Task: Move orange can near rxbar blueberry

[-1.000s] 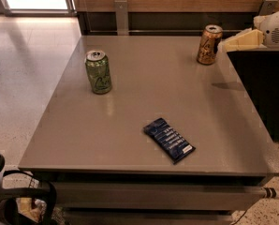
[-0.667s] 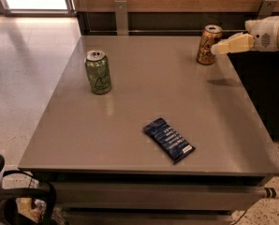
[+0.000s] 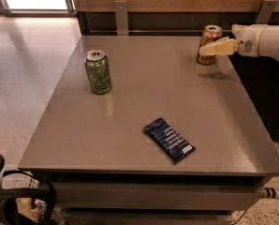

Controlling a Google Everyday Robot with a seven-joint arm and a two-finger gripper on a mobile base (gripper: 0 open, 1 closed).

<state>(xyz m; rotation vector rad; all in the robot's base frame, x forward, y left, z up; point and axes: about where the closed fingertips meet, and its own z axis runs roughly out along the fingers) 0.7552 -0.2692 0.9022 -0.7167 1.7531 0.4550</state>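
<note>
The orange can stands upright at the far right corner of the grey table. My gripper, cream-coloured on a white arm, reaches in from the right edge at can height and overlaps the can's front, covering its middle. The rxbar blueberry, a flat dark blue wrapper with white lettering, lies diagonally near the table's front edge, well apart from the orange can and the gripper.
A green can stands upright at the table's left side. A wood-panelled wall with metal brackets runs behind the table. Tiled floor lies to the left. Dark gear sits at the bottom left below the table edge.
My gripper has moved left from beside the orange can until it overlaps the can's front. The cans and the bar have not moved.
</note>
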